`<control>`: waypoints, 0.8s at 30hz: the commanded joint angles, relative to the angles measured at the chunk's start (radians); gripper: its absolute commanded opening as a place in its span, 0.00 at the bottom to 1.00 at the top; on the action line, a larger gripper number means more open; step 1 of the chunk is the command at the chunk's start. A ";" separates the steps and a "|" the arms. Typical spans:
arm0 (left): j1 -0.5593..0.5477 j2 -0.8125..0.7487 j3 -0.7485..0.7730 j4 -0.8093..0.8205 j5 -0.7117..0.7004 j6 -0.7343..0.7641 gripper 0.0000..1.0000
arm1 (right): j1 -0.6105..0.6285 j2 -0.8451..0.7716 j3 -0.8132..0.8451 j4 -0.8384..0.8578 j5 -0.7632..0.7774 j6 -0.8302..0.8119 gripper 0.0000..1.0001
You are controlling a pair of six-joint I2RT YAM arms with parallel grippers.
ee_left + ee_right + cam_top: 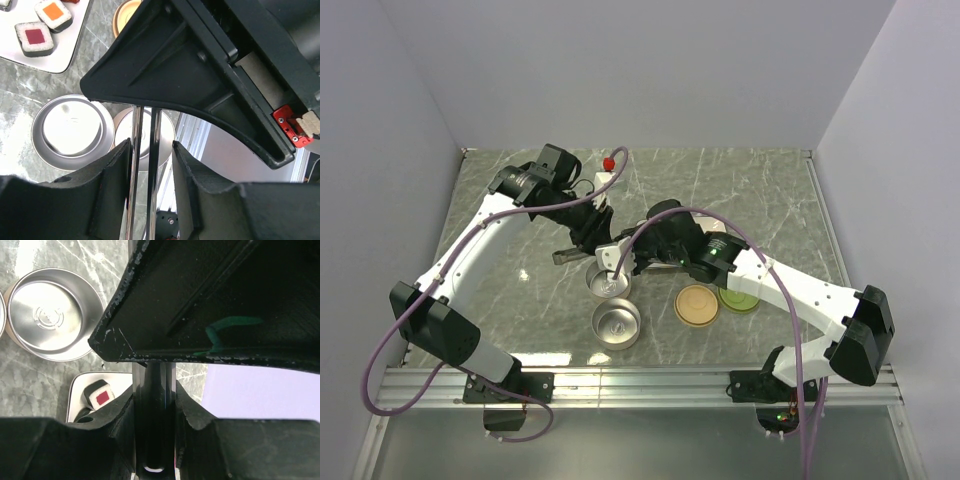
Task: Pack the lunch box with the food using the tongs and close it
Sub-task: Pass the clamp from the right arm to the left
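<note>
scene: marble-look table (770, 200), both arms reach in and meet over the middle
tongs (136, 150): off the table, between the two grippers. In the top view the silver end slants down to the left of the far tin (603, 289).
tongs state: two thin arms run side by side with a narrow slit between them. Tips are hidden under the other gripper's body, so cannot tell if they pinch anything.
left gripper (151, 145): fingers straddle both tong arms. One arm sits at one finger, a clear gap shows between the other arm and its finger, so it is loose, not pinching.
right gripper (154, 390): fingers pressed tight on the tongs from both sides, no gap visible, firm grip
grippers relation: very close. Each wrist view is half filled by the other gripper's black body.
food: sushi pieces (35, 39) with a red top and an orange top lie on the white plate (70, 50). The right wrist view also shows one red-topped piece. A red chunk (608, 162) is at the plate's far end.
plate position: middle of the table, under the right arm
near tin (616, 325): round steel, open, just in front of the far tin
tan lid (697, 305): flat on the table, right of the near tin
green lid (742, 298): touching or just beside the tan lid, partly under the right arm
</note>
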 commanded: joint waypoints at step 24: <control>-0.006 -0.005 -0.013 0.005 0.041 -0.002 0.39 | 0.005 -0.040 0.016 0.041 0.015 0.014 0.00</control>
